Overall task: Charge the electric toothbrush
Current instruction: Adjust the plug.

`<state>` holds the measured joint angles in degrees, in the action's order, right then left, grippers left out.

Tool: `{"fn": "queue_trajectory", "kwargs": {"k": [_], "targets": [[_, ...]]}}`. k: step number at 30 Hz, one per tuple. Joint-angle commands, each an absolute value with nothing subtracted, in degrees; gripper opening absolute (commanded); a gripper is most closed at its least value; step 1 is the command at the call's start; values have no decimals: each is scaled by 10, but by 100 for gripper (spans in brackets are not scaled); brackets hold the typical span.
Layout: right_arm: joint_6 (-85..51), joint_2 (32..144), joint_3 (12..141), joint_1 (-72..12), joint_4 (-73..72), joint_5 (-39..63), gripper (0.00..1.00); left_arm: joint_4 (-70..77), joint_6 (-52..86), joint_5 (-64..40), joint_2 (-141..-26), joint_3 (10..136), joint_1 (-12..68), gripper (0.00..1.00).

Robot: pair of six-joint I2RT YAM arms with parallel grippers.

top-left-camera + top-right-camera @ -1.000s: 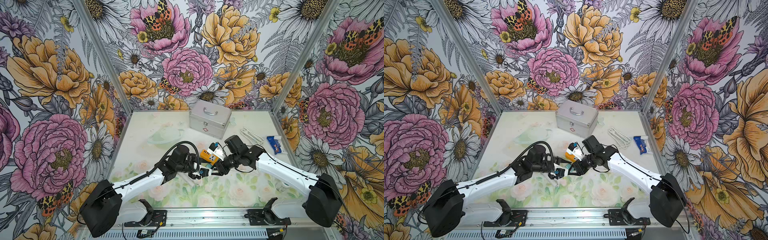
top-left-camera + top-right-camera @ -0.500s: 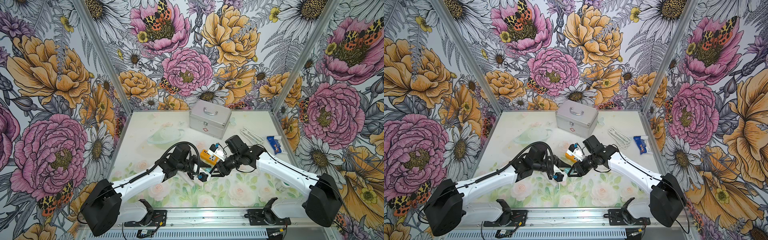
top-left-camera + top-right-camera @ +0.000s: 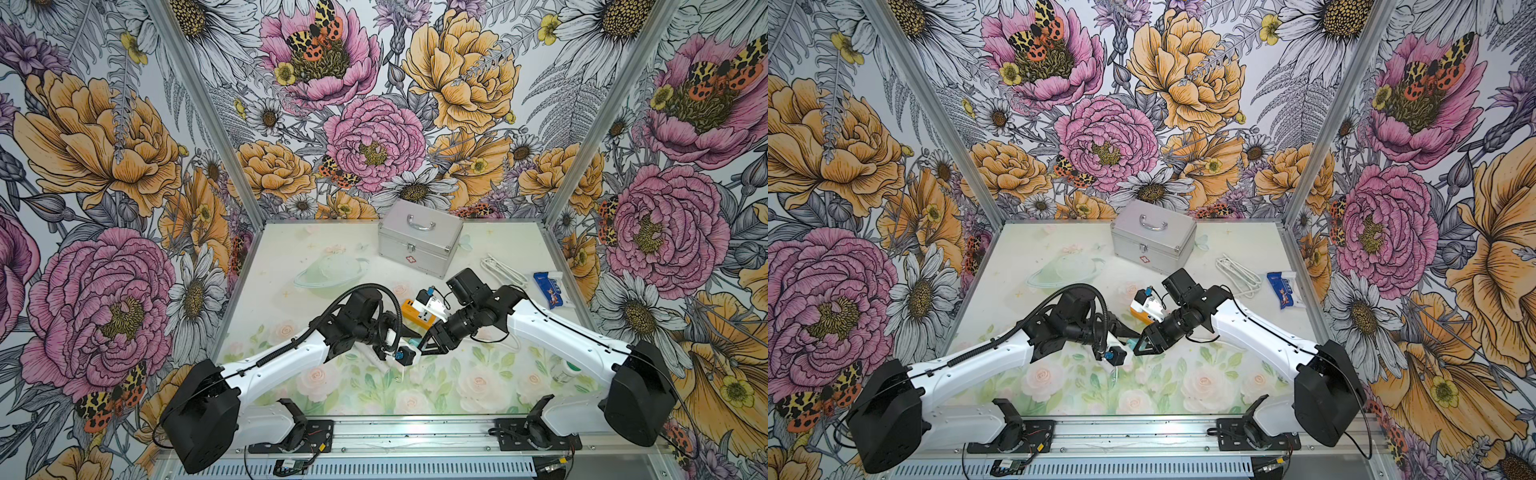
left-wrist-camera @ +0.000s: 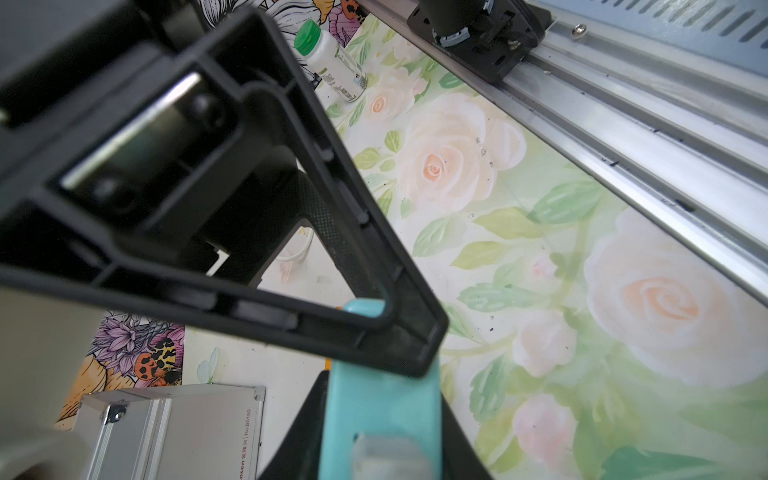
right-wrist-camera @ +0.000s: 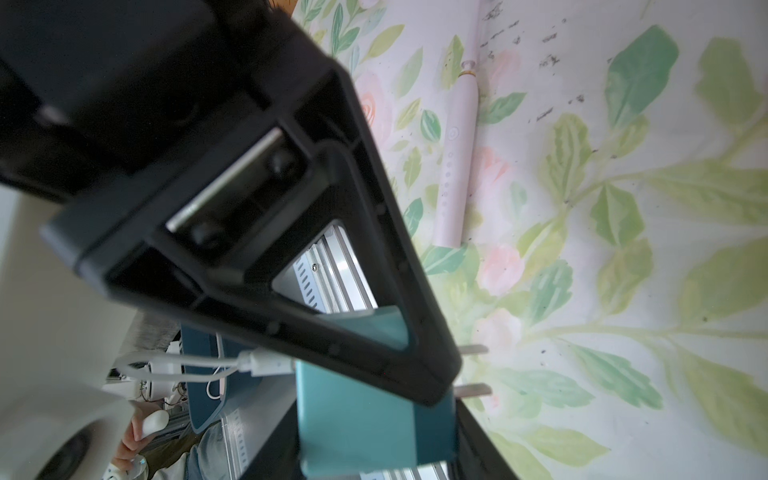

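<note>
The silver metal case with a handle [image 3: 419, 237] is standing at the back of the floral-printed surface [image 3: 457, 386]. The looped white cable [image 3: 503, 272] and the blue-and-white packet [image 3: 550, 289] are lying toward the right arm's side, well apart from the grippers. The orange power strip [image 3: 417, 314] is lying just behind the point at mid-surface where both grippers are meeting. The slim pale-pink electric toothbrush [image 5: 455, 158] is lying flat on the surface near them. In both top views the left arm is covering most of it, whereas the right wrist view is showing its whole handle. The white bottle with a green cap [image 4: 328, 58] is showing clearly only in the left wrist view. The left gripper [image 3: 409, 337] is pinching the teal plug adapter [image 5: 357, 415] with its jaws nearly together. The right gripper [image 3: 426, 347] is opening around the same adapter at a wider spread. Two metal prongs [image 5: 473, 349] are protruding from the adapter, and a white USB cable [image 5: 257, 363] is sitting plugged into it.
</note>
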<state>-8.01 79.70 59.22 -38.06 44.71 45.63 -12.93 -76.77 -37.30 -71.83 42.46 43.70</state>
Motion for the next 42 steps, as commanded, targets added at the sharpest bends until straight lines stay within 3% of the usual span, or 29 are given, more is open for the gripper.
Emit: {"fn": "queue_trajectory", "kwargs": {"k": [1, 2, 6, 16, 26, 36, 42], "targets": [[-64, 809, 619, -380, 381, 392, 56, -131, -711, -434, -730, 456, 442, 0], [-67, 807, 618, -378, 381, 380, 61, -137, -701, -434, -737, 462, 438, 0], [-73, 787, 609, -364, 381, 342, 68, -154, -674, -432, -764, 485, 418, 0], [-112, 710, 567, -308, 381, 214, 73, -225, -640, -418, -862, 570, 384, 0], [-177, 684, 544, -274, 380, 36, 69, -272, -658, -465, -941, 632, 368, 0], [-160, 694, 529, -272, 366, 86, 65, -297, -660, -481, -1021, 698, 393, 0], [-137, 641, 493, -334, 323, 121, 49, -316, -660, -517, -1018, 699, 378, 0]]}}
